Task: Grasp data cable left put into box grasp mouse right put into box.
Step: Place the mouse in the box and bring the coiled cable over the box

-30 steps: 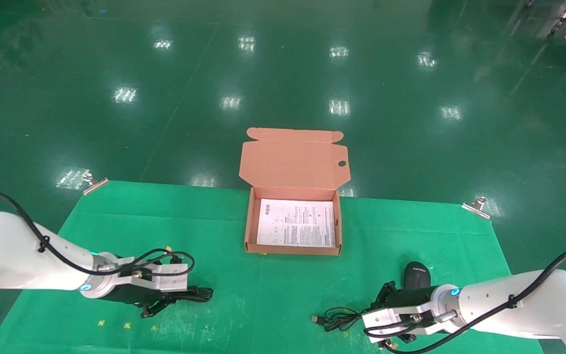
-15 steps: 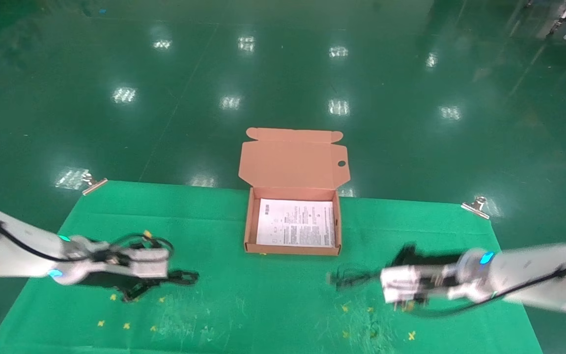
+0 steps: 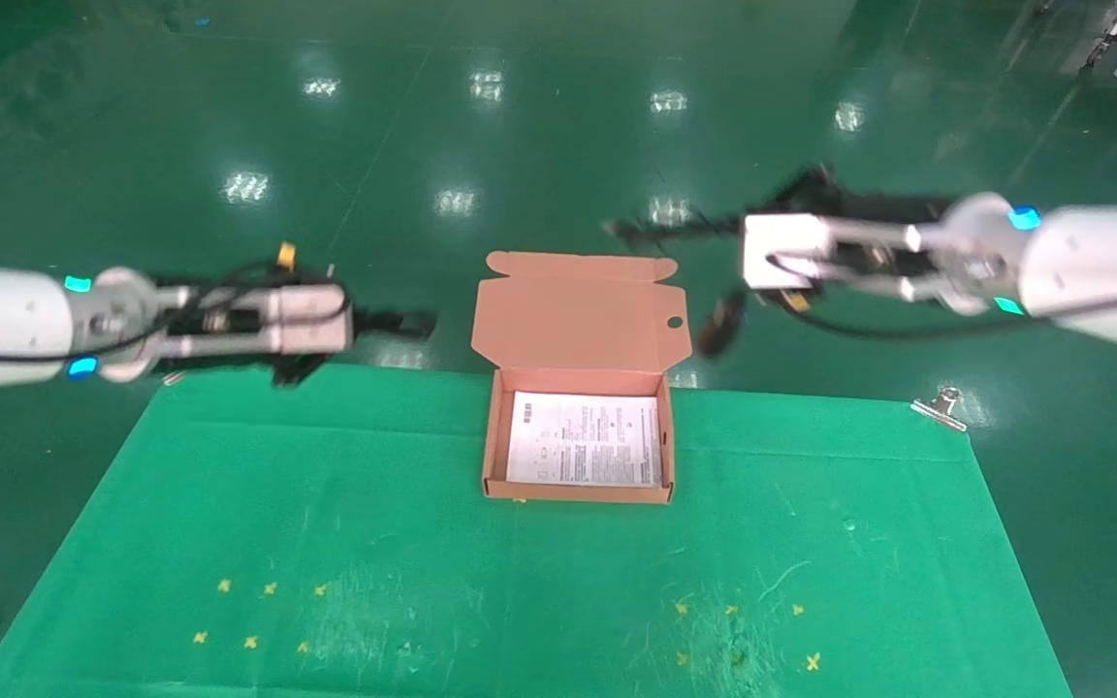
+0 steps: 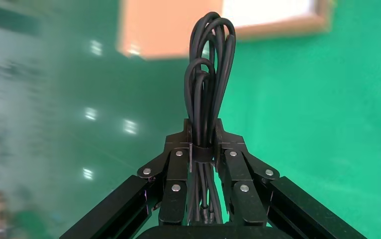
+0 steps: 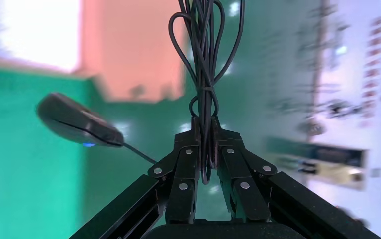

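Since the frame 1 second ago both arms have swung up and away from the near part of the green surface [image 3: 326, 543], where they were low over their items, and both now carry their loads in the air on either side of the box [image 3: 493, 436]. The left end effector [image 3: 379, 321] is clamped on the data cable [image 4: 209, 84], its fingers pinched at the bundle's tie band so the loops stick out beyond the tips; the head view puts it left of the box lid, well apart from the tray. The right end effector [image 5: 206, 130] grips the mouse's bundled cord [image 5: 206, 59] rather than the body, so the mouse [image 5: 77, 121] dangles free on a short length of cord — in the head view it hangs just right of the raised lid [image 3: 578, 315]. The box sits open on the far middle of the surface with its white leaflet [image 3: 586, 439] lying flat in the tray. To do this step well, I judge each arm should come in over the tray one at a time, level off above the leaflet and lower before releasing; the hanging mouse probably needs time to stop swinging, or it may catch the lid or the side wall. Both arms reach roughly horizontally inward toward the box — left from the left, right from the right and slightly higher.
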`<state>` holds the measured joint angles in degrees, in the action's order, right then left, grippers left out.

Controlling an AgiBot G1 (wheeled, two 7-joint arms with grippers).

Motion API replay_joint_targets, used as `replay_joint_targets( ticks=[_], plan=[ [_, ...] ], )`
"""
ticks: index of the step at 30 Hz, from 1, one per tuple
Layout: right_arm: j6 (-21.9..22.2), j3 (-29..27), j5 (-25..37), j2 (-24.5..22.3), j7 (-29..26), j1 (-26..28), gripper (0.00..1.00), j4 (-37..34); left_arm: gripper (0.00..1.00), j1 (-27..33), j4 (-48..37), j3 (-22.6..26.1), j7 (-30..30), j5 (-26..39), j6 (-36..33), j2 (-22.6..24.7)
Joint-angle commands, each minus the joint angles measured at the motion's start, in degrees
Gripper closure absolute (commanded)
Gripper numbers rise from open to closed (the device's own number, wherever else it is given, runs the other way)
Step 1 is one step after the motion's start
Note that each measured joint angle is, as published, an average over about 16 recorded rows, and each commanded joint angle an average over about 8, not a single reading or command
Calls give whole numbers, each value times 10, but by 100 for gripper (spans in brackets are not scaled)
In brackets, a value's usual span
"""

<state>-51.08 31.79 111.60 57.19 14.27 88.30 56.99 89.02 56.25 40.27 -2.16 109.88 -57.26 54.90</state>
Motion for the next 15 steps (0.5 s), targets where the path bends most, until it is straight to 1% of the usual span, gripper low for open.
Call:
replay_joint_targets(
  ticks=[1,9,15],
  plan=[
    [14,-3,0,20,8,24,100,-10,100,6,28,-9,13,-1,15,0],
    [61,-14,-43,111,94,98,100,-127,100,38,27,-14,-3,14,68,46],
    [74,-25,-78,153,153,133,100,-199,100,48,19,-13,-20,24,93,68]
  ],
)
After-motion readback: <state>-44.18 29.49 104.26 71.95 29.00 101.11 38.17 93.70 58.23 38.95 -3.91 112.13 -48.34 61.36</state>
